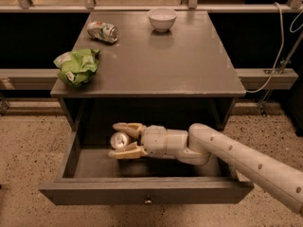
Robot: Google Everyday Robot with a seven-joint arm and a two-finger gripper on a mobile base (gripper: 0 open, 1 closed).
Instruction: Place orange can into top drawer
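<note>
Camera view has the gripper (115, 140) down inside the open top drawer (142, 193), fingers open around the orange can (120, 140), one on its far side, one near. Whether the can touches the drawer floor, I can't tell. Best play, I'd say: leave it low, clear of the left wall, then back away gently. The arm reaches in from the near right, forearm sloping down, wrist level, fingers pointing left.

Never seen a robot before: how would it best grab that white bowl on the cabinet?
Probably the rim, from above: the bowl stands upright and open, so one jaw can go inside. The gripper is in the top drawer, jaws open around the orange can.
</note>
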